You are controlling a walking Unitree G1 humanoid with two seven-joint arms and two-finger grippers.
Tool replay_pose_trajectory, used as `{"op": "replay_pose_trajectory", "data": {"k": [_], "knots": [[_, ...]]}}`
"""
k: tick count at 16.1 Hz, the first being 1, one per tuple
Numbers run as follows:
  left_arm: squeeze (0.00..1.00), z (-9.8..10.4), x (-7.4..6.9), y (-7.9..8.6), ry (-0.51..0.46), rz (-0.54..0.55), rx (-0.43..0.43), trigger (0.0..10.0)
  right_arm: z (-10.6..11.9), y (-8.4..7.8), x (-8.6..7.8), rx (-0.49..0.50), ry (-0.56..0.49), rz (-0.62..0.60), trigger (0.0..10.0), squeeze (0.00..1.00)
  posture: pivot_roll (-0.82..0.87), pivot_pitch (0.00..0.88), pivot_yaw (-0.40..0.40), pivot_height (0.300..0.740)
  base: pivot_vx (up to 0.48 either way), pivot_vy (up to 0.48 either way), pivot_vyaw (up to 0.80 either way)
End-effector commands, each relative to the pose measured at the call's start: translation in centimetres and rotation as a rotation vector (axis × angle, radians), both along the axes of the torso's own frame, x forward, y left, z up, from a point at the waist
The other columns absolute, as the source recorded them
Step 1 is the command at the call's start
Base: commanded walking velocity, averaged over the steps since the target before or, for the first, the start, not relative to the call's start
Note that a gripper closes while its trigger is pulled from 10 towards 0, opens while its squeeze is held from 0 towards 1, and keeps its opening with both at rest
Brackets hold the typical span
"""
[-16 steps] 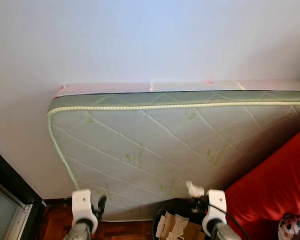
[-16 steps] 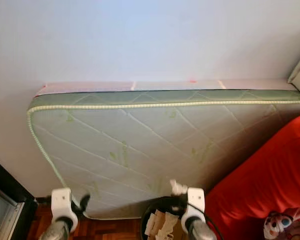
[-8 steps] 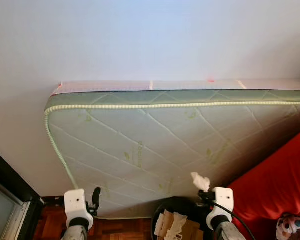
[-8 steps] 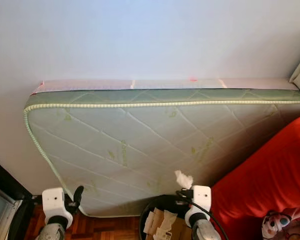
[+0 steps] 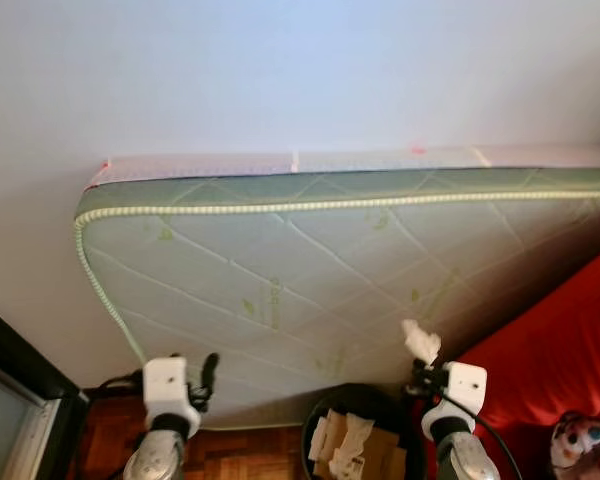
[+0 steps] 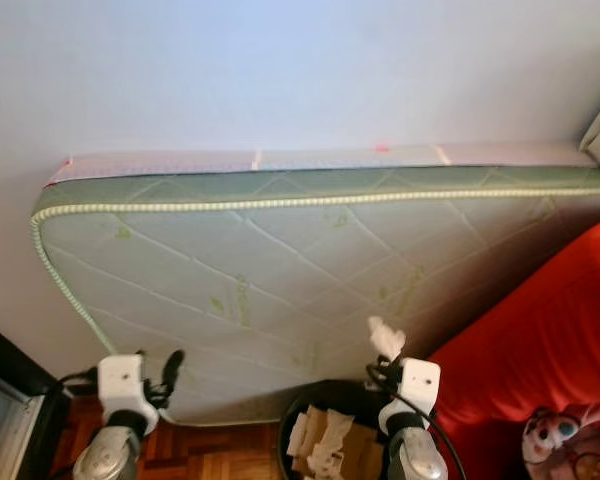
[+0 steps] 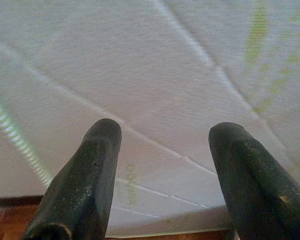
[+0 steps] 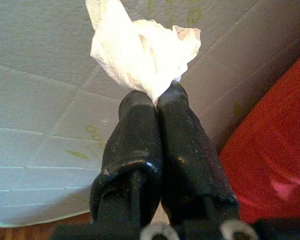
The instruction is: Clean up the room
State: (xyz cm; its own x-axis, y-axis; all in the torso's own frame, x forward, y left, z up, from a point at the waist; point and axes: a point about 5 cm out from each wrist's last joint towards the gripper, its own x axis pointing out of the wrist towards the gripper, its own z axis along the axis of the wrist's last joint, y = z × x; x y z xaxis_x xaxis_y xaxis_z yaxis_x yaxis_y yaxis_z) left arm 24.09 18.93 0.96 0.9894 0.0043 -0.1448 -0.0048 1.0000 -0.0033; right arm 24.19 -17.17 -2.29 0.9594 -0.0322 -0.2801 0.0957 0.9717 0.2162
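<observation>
Crumpled white tissue (image 8: 142,47) pinched in right gripper (image 8: 156,100) jaws, left gripper (image 7: 162,131) jaws apart before quilted green mattress (image 5: 310,270), round black bin (image 5: 325,420) stuffed with paper below

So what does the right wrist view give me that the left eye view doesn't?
The right wrist view shows the right gripper up close, jaws pinched shut on the tissue. The left eye view adds the bin of paper scraps below that gripper, the left gripper with jaws open, the wall, and a plush toy. Both show the tissue, the mattress, and the red cover.
</observation>
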Motion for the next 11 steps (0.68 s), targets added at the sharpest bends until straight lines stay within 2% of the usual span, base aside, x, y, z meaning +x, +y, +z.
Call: {"op": "replay_pose_trajectory", "data": {"k": [1, 3, 5, 8, 11], "knots": [[0.00, 0.3, 0.3, -0.5, 0.007, -0.066, 0.028, 10.0, 0.1, -0.1, -0.1, 0.010, -0.018, -0.034, 10.0, 0.00, 0.09, 0.093, -0.034, 0.738, 0.000, 0.000, 0.00], [0.00, 0.6, 0.5, -0.4, 0.001, -0.090, 0.052, 10.0, 0.0, 0.6, -0.3, 0.021, -0.012, -0.036, 10.0, 0.00, 0.09, 0.095, -0.028, 0.738, 0.000, 0.000, 0.00], [0.00, 0.9, 0.6, -0.1, -0.009, -0.070, 0.053, 10.0, 0.1, 1.1, -0.3, 0.016, -0.020, -0.010, 10.0, 0.00, 0.10, 0.094, -0.035, 0.738, 0.000, 0.000, 0.00], [0.00, 1.4, 0.5, -0.2, -0.032, -0.045, 0.047, 10.0, 1.4, 0.7, 0.9, -0.022, -0.078, 0.034, 10.0, 0.00, 0.08, 0.090, -0.049, 0.738, 0.000, 0.000, 0.00], [0.00, 1.3, 0.4, -0.4, -0.029, -0.039, 0.045, 10.0, 1.6, 0.4, 1.3, -0.051, -0.066, 0.021, 10.0, 0.00, 0.08, 0.084, -0.056, 0.738, 0.000, 0.000, 0.00]]}}
